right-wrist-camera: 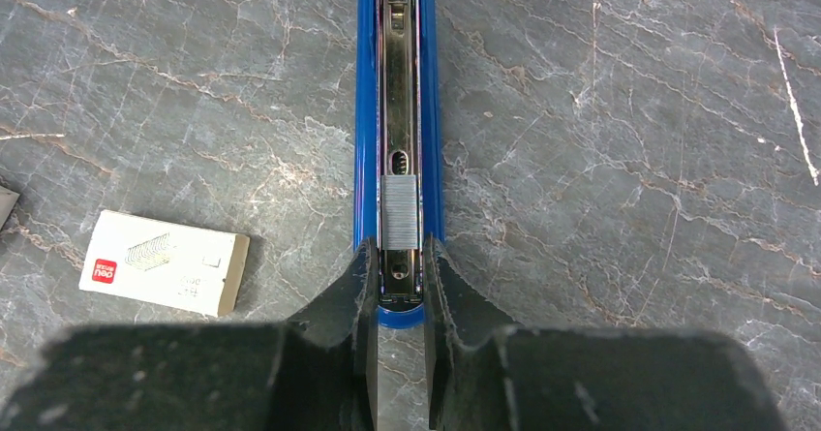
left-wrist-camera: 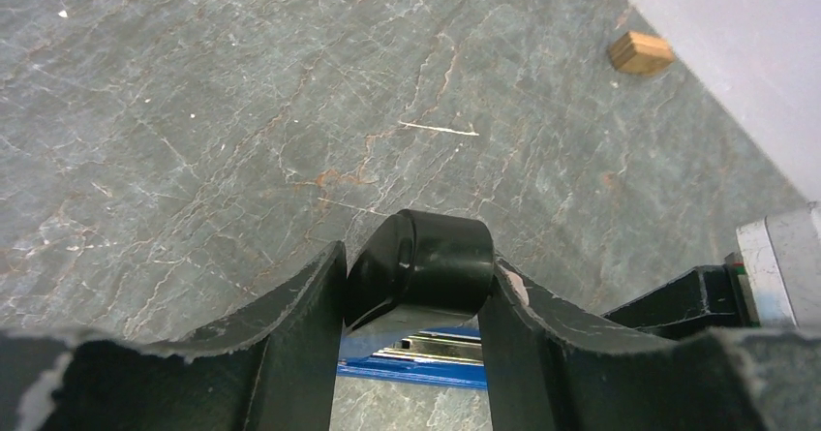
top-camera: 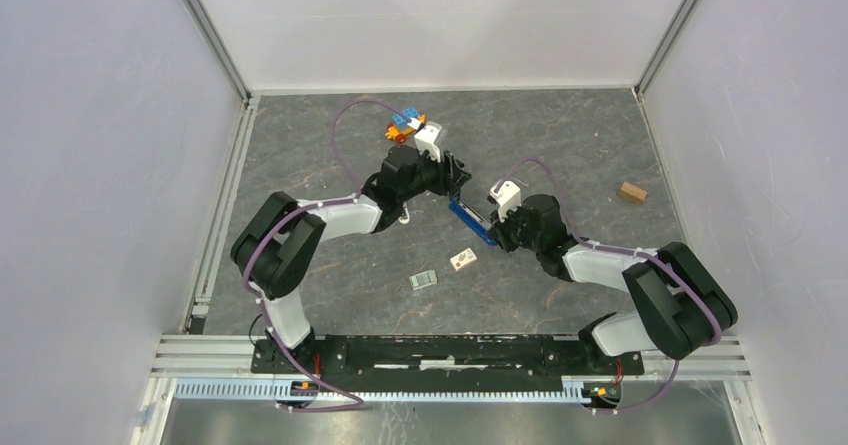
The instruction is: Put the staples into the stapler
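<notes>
The dark-blue stapler (top-camera: 470,219) lies opened on the table between the arms. In the right wrist view its blue base (right-wrist-camera: 366,111) runs straight away from me, with the silver rail exposed and a grey strip of staples (right-wrist-camera: 399,213) sitting in the rail near my end. My right gripper (right-wrist-camera: 399,278) is shut on the near end of the base, one finger on each side. My left gripper (left-wrist-camera: 414,286) is opening around the stapler's black top arm (left-wrist-camera: 426,261), which is raised above the blue base and rail (left-wrist-camera: 426,358).
A white staple box (right-wrist-camera: 160,261) lies left of the stapler, also in the top view (top-camera: 462,259), with a small packet (top-camera: 424,279) beside it. A toy car (top-camera: 405,125) is at the back. A wooden block (top-camera: 631,193) lies at the right (left-wrist-camera: 639,51).
</notes>
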`<state>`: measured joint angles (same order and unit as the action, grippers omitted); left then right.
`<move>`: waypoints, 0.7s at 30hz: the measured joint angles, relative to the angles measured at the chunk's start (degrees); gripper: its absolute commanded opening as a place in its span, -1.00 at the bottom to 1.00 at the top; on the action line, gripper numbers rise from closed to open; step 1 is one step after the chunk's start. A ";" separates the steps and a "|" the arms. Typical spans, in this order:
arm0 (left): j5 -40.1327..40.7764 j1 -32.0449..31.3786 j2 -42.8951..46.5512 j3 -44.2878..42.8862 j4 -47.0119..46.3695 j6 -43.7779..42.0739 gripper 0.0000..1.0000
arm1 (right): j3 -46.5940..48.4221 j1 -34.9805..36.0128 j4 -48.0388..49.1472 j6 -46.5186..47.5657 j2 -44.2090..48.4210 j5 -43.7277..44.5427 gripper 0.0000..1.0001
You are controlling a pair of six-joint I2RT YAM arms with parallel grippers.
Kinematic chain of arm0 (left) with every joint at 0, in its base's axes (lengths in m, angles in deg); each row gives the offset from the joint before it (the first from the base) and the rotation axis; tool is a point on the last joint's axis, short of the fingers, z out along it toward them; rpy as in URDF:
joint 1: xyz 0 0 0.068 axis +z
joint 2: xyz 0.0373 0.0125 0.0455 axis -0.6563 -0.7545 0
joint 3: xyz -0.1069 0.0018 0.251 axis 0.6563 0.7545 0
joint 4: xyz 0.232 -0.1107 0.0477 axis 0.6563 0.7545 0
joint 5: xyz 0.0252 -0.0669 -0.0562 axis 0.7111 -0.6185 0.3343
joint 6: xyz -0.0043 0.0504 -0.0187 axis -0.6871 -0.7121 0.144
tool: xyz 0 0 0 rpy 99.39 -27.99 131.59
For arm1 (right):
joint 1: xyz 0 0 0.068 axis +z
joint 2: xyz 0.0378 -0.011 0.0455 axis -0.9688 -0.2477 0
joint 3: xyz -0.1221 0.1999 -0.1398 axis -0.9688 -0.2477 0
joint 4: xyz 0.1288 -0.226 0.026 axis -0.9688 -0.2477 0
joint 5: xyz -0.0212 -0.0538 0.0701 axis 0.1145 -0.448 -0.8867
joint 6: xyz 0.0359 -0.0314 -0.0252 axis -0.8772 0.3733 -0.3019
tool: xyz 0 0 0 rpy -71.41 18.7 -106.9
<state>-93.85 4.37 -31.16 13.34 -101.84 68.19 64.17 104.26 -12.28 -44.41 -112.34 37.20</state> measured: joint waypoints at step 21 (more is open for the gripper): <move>7.93 -7.74 2.08 2.01 0.55 -8.24 0.25 | -1.14 0.00 1.77 -0.07 0.04 -0.24 -1.00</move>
<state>-85.92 -3.36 -29.08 15.35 -101.30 59.95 63.03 104.26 -10.51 -44.48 -112.29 36.96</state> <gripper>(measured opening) 0.610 0.200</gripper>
